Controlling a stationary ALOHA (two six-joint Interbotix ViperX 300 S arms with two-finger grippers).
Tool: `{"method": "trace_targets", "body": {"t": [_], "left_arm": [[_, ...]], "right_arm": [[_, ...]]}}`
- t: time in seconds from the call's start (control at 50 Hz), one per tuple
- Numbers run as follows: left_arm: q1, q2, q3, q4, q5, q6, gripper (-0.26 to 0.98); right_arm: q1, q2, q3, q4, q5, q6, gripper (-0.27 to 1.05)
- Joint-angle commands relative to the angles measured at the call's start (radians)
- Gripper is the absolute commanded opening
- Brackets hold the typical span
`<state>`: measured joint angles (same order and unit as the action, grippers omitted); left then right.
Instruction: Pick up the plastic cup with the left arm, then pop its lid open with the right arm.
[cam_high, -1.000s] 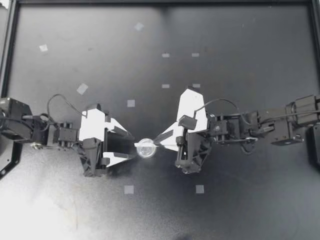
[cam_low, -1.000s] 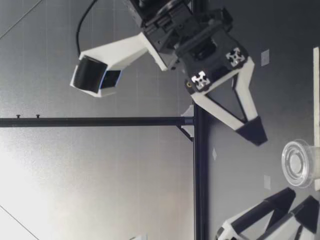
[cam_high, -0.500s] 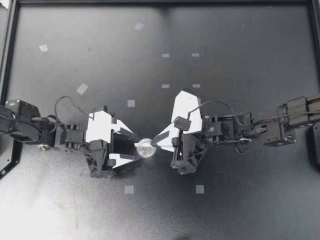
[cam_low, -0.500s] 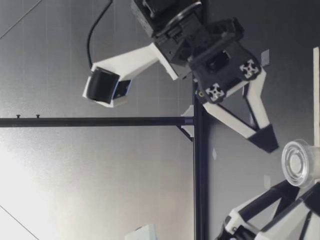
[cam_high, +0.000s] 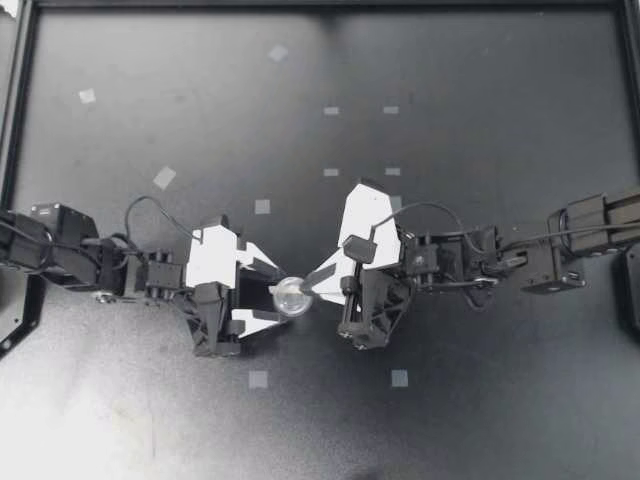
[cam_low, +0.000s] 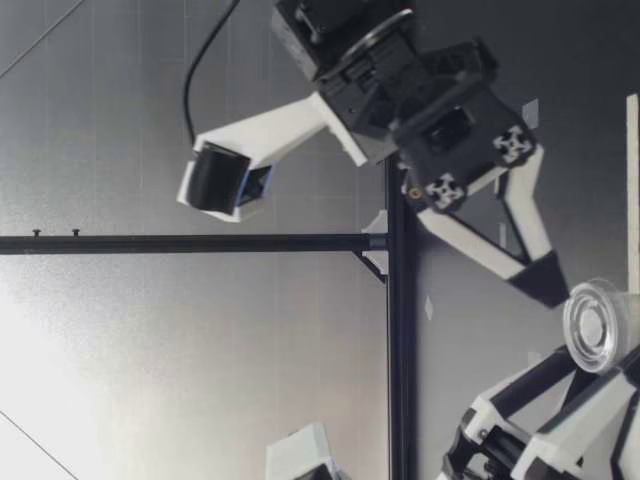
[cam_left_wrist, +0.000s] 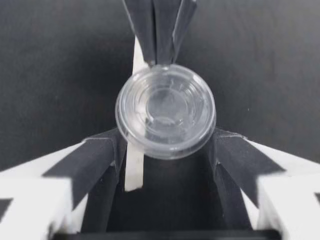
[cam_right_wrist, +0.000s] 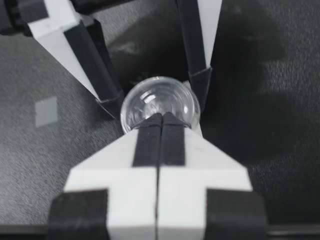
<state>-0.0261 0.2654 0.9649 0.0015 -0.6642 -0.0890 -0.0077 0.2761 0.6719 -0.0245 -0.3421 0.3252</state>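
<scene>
A small clear round cup (cam_high: 290, 296) lies at the middle of the black table (cam_high: 450, 120). My left gripper (cam_high: 277, 295) is open, its fingertips on either side of the cup. In the left wrist view the cup (cam_left_wrist: 165, 110) fills the gap between the dark pads (cam_left_wrist: 107, 150). My right gripper (cam_high: 308, 283) is shut, and its joined tips rest against the cup's rim. The right wrist view shows the closed tips (cam_right_wrist: 160, 119) overlapping the near edge of the cup (cam_right_wrist: 160, 97). A thin white strip (cam_left_wrist: 134, 172) runs behind the cup. In the low view, the right gripper (cam_low: 548, 290) slopes down onto the cup (cam_low: 597, 325).
Small pale tape squares dot the table, among them one (cam_high: 258, 379) and another (cam_high: 399, 378) nearer the front, and one (cam_high: 262, 206) farther back. A black frame rail (cam_low: 388, 350) crosses the low view behind the arms.
My left arm has slid toward the cup, bringing its open fingers around it. My right gripper has hardly moved, its shut tips still at the cup. The cup has barely moved.
</scene>
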Motion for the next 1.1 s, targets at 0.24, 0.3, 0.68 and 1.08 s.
{"method": "trace_targets", "body": {"t": [0.24, 0.3, 0.68, 1.08], "left_arm": [[-0.002, 0.003, -0.035, 0.002, -0.011, 0.002, 0.63], [-0.002, 0.006, -0.035, 0.002, -0.011, 0.002, 0.63], [-0.002, 0.008, -0.041, 0.002, -0.002, -0.002, 0.62], [-0.002, 0.021, -0.077, 0.002, 0.086, -0.012, 0.44]], "right_arm": [[-0.002, -0.008, -0.012, -0.002, 0.026, 0.008, -0.07], [-0.002, -0.009, -0.008, -0.002, 0.038, 0.017, -0.07], [0.003, -0.017, 0.000, -0.002, 0.055, 0.037, -0.07], [0.005, -0.018, -0.009, -0.002, 0.055, 0.037, -0.07]]}}
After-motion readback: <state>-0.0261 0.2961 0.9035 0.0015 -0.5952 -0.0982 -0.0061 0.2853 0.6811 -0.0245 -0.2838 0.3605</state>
